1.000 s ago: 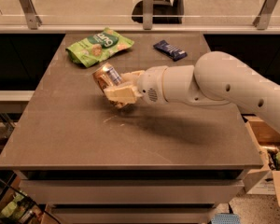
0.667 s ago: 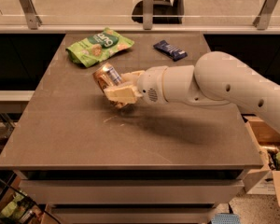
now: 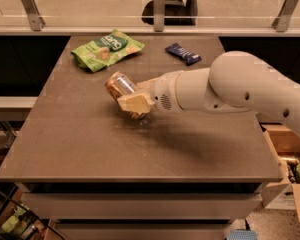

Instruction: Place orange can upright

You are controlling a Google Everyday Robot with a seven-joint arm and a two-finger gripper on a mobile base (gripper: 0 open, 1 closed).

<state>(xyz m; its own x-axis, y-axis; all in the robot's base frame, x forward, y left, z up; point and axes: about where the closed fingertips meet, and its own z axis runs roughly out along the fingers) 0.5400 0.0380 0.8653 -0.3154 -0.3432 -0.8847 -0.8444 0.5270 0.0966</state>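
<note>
Camera view: my hand (image 3: 130, 98) is clamped on the can (image 3: 119, 85), held tilted w/ its silver end aimed up-left, over the mid surface (image 3: 90, 144), near the green bag (image 3: 107, 49) at back left, blue bar (image 3: 183, 53) further right.

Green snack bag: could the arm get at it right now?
Probably not to grasp it: the gripper, above the middle of the table, has its jaws shut on the tilted orange can. The way to the green snack bag itself looks free; nothing lies between them.
</note>
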